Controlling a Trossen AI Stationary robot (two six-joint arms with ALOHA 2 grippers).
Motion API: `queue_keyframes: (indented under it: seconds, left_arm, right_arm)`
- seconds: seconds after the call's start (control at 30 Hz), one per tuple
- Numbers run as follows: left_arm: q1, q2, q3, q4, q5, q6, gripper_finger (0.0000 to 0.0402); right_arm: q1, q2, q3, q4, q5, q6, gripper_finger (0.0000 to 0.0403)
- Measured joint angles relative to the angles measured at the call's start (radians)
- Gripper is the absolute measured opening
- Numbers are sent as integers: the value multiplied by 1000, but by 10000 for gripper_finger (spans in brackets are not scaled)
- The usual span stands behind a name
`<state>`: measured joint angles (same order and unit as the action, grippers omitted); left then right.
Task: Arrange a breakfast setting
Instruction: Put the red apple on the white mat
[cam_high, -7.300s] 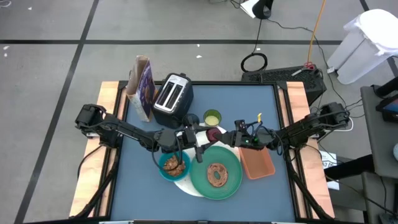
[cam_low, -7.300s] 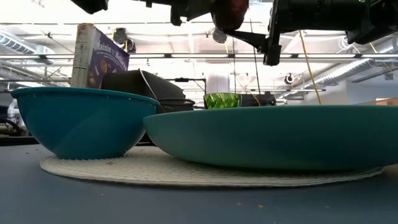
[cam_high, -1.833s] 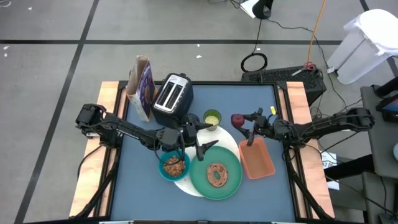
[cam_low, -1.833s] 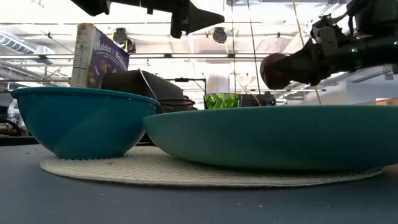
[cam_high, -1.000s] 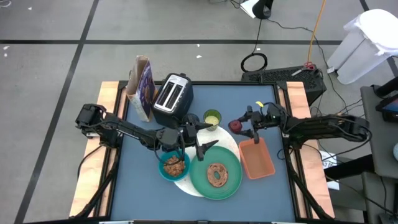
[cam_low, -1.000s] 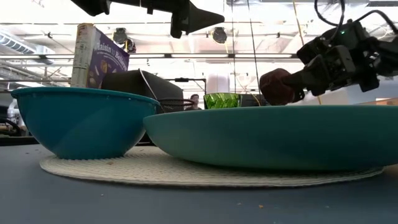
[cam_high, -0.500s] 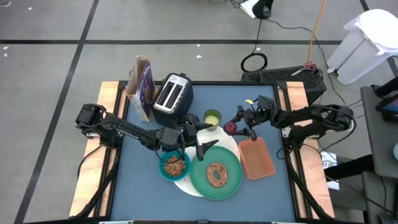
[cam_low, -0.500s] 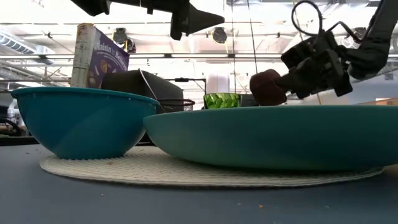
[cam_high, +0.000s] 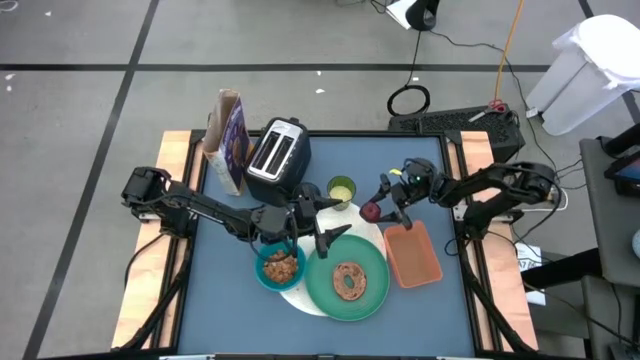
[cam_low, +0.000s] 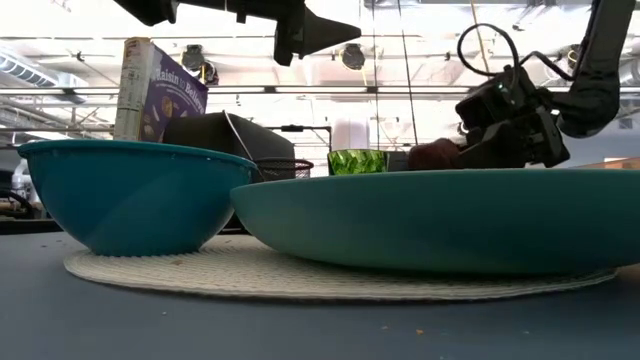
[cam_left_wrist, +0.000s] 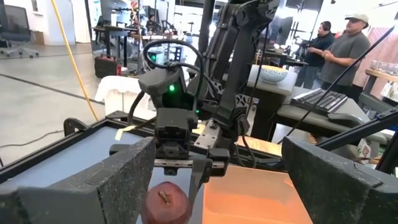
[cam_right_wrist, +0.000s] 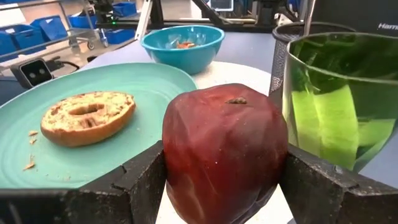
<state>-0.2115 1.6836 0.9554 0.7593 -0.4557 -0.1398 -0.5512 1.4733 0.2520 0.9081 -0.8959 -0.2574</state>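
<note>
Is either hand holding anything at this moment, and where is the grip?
The right hand holds the red apple, its two fingers pressed against the apple's opposite sides, stem up. The left hand is open and holds nothing.

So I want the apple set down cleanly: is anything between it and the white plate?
Nothing visible. The right gripper holds the apple low over the white plate, beside the yellow-green cup.
</note>
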Motion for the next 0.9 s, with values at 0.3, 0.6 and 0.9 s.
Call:
queue_keyframes:
  seconds: [0.3,0.6,0.9]
  left_arm:
    - [0,0,0,0,0,0,354]
    - [0,0,0,0,1,0,354]
    - [0,0,0,0,1,-20,354]
  right_arm:
    - [-73,15,70,-4,-209,30,263]
    - [-112,24,99,-93,-285,-108,263]
    - [-124,93,108,-86,-287,-229,263]
